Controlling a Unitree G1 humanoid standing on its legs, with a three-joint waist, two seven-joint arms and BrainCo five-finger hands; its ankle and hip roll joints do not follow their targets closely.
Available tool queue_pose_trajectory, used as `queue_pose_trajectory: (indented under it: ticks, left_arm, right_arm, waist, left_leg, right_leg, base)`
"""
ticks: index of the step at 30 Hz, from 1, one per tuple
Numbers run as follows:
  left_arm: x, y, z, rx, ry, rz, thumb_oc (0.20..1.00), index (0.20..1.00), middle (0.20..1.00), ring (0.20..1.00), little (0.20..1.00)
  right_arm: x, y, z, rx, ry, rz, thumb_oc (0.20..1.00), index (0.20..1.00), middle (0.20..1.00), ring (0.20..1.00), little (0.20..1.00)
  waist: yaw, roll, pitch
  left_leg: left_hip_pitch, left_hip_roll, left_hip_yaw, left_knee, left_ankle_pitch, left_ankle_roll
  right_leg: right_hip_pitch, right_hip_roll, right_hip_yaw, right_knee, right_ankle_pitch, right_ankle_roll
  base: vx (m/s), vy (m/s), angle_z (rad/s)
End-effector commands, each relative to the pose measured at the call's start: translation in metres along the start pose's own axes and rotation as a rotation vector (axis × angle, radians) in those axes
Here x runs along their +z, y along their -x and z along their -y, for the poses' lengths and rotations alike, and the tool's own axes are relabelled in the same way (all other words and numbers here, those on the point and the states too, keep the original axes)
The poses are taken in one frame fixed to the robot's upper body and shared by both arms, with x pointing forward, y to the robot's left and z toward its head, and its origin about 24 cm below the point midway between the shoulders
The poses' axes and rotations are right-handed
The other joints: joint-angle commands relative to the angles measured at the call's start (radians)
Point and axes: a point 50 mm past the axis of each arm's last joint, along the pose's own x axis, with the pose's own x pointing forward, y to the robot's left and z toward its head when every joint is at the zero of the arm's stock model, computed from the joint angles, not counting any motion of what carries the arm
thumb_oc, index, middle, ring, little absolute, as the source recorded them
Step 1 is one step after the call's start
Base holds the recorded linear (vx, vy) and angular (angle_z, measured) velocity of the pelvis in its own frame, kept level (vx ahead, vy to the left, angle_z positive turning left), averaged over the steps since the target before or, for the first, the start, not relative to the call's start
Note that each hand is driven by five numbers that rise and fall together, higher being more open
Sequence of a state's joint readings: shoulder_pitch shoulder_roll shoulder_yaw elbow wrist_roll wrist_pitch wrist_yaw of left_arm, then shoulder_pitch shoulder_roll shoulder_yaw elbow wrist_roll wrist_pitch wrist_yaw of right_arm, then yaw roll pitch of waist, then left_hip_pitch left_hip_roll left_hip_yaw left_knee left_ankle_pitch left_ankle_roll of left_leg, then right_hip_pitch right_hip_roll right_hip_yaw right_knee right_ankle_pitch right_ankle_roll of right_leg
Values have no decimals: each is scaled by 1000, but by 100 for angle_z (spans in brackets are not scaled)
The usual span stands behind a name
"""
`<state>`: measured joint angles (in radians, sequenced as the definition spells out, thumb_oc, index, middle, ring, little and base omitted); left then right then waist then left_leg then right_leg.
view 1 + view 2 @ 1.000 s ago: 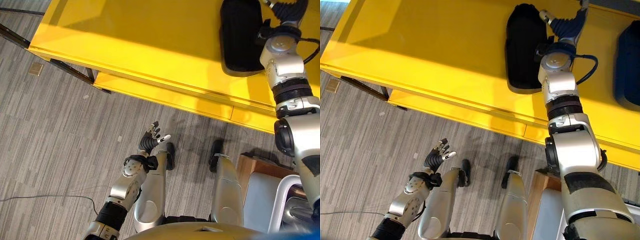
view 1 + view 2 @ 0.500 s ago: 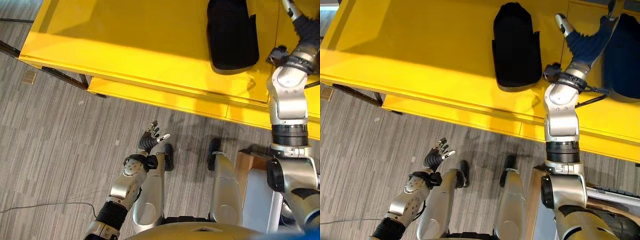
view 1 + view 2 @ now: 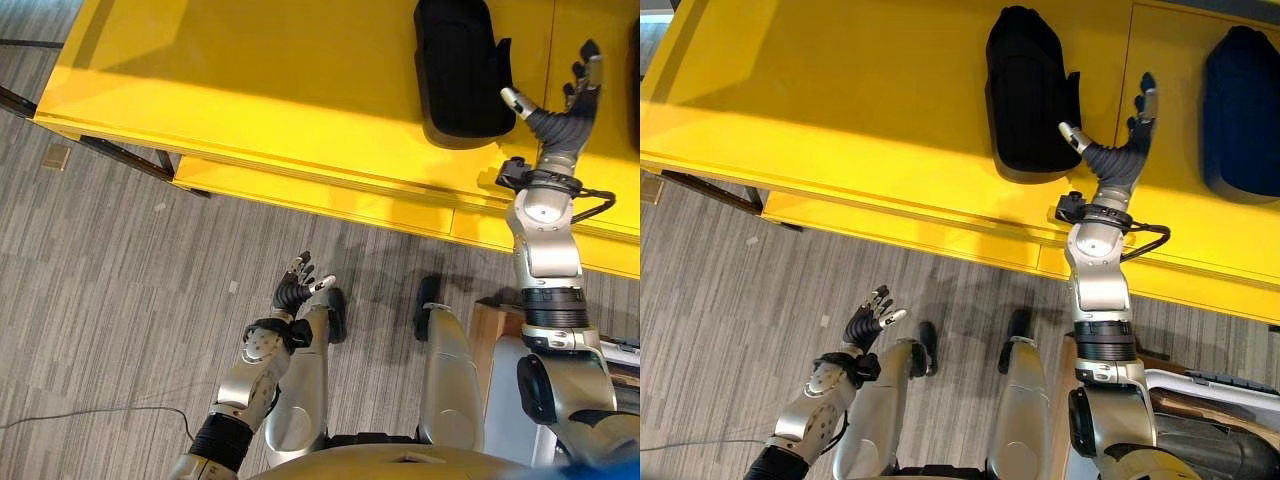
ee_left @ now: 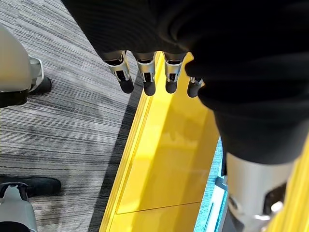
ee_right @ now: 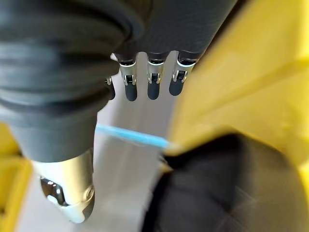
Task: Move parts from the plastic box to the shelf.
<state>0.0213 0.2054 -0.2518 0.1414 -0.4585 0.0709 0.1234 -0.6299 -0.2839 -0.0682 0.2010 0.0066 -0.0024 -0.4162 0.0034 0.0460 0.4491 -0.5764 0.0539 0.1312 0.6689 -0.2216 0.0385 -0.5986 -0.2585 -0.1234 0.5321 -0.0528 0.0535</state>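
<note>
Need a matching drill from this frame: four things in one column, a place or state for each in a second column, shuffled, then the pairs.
Column 1:
1. right hand
2. left hand
3. black part
4. dark blue part

Column 2:
A. low, over the grey floor, fingers open
B. lying on the yellow shelf, just to the left of the raised hand
C. open over the shelf, holding nothing
D. lying at the far right of the shelf

Pairs: 1-C, 2-A, 3-B, 4-D

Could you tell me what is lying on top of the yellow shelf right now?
Two dark parts lie on the yellow shelf: a black one and a dark blue one.
</note>
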Motion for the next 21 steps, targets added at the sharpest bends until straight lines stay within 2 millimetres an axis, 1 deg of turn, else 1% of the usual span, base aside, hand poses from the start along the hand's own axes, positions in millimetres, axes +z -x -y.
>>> queue_pose_trajectory:
  ticks: [1, 2, 6, 14, 16, 21]
  left_arm:
    - [6, 8, 0, -25, 8, 60, 1000, 1000, 1000, 1000, 1000]
    - [6, 8, 0, -25, 8, 61, 1000, 1000, 1000, 1000, 1000]
    - [4, 9, -3, -24, 8, 47, 1000, 1000, 1000, 1000, 1000]
    - [1, 11, -7, -18, 2, 32, 1000, 1000, 1000, 1000, 1000]
    - [1, 11, -6, -19, 5, 30, 1000, 1000, 1000, 1000, 1000]
    - [1, 10, -6, -12, 9, 30, 1000, 1000, 1000, 1000, 1000]
  right_arm:
    - [16, -13, 1, 34, -35, 81, 1000, 1000, 1000, 1000, 1000]
    - [16, -13, 1, 34, -36, 81, 1000, 1000, 1000, 1000, 1000]
    - [7, -20, -10, 98, 20, 40, 1000, 1000, 1000, 1000, 1000]
    - [-14, -31, -13, 112, 85, -75, 1000, 1000, 1000, 1000, 1000]
    - [-22, -30, -14, 113, 92, -118, 1000, 1000, 1000, 1000, 1000]
    - [-26, -22, -14, 126, 77, -127, 1000, 1000, 1000, 1000, 1000]
  waist:
    - [21, 0, -35]
    - [21, 0, -35]
    - [34, 0, -37]
    - [55, 4, -32]
    - [60, 5, -28]
    - [58, 5, -24]
  left_leg:
    - [-1, 43, -109, -18, 21, -84]
    - [-1, 43, -109, -18, 21, -84]
    - [-9, 43, -111, -15, 24, -85]
    - [-14, 40, -113, -8, 25, -85]
    - [-15, 40, -113, -2, 23, -84]
    - [-19, 38, -114, 5, 21, -84]
  right_leg:
    - [53, -29, 37, -22, 42, 24]
    - [53, -29, 37, -22, 42, 24]
    - [50, -32, 33, -25, 47, 24]
    - [50, -37, 28, -19, 49, 25]
    - [49, -40, 28, -10, 44, 24]
    - [48, -46, 24, -2, 40, 24]
  base:
    - [0, 0, 0]
    - [0, 0, 0]
    - [0, 0, 0]
    - [0, 0, 0]
    - [5, 17, 1]
    - [0, 0, 0]
